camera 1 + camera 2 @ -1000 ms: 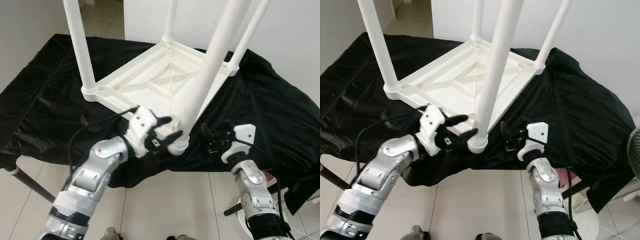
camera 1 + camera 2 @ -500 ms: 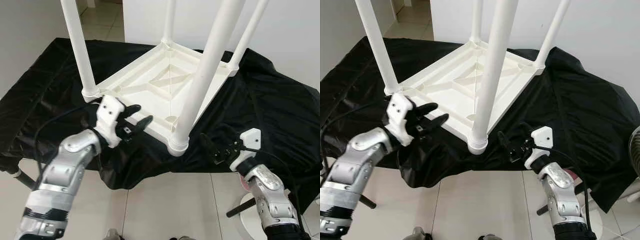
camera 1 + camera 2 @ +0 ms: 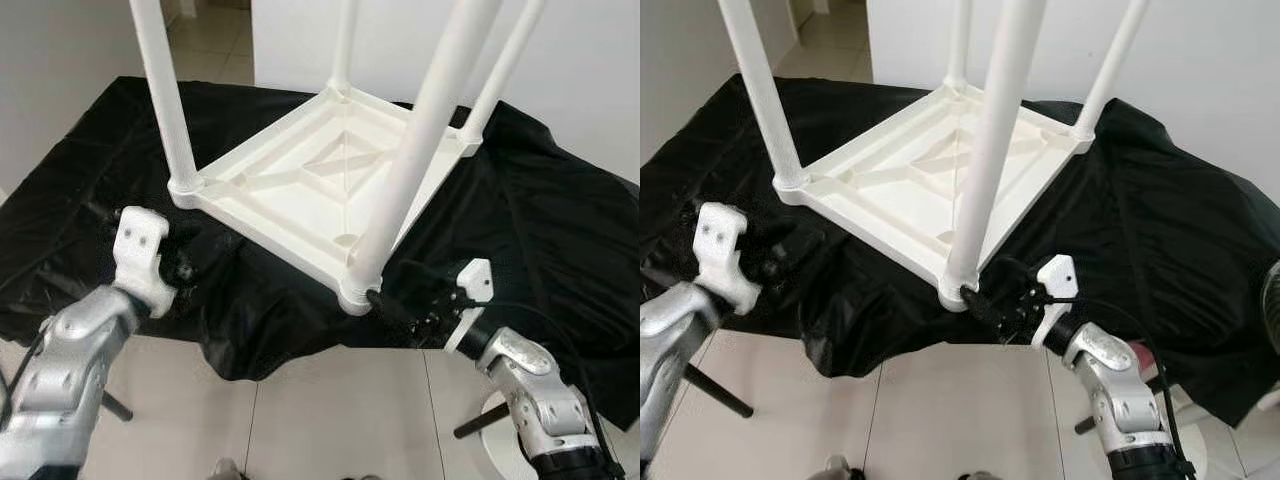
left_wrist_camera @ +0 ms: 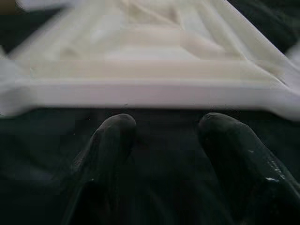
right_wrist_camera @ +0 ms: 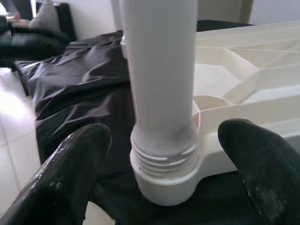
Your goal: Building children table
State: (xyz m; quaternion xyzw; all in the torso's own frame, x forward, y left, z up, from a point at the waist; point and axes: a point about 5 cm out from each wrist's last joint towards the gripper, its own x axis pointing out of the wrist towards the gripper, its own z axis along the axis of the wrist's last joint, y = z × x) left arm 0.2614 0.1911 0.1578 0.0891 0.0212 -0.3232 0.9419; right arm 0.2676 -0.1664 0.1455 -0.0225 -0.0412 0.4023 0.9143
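Observation:
A white plastic children's table [image 3: 320, 185] lies upside down on a black cloth [image 3: 560, 230], with its legs pointing up. The nearest leg [image 3: 415, 160] is screwed into the front corner socket [image 3: 357, 296]. My right gripper [image 3: 392, 287] is open at that socket, and in the right wrist view its fingertips [image 5: 79, 164] stand on either side of the leg's threaded base [image 5: 164, 173] without touching it. My left gripper [image 3: 185, 262] is open and holds nothing. It rests low over the cloth just in front of the table's left edge [image 4: 150, 89], near the left corner leg [image 3: 165, 90].
The black cloth drapes over the front edge of the support, above a tiled floor [image 3: 330, 410]. A dark stand leg [image 3: 715, 392] slants down at the left. Another stand leg and a white round base [image 3: 490, 420] are at the lower right. A white wall [image 3: 590, 70] is behind.
My left gripper has pulled away from the front corner socket to the left, down beside the left corner. My right gripper has moved in to the front leg's base.

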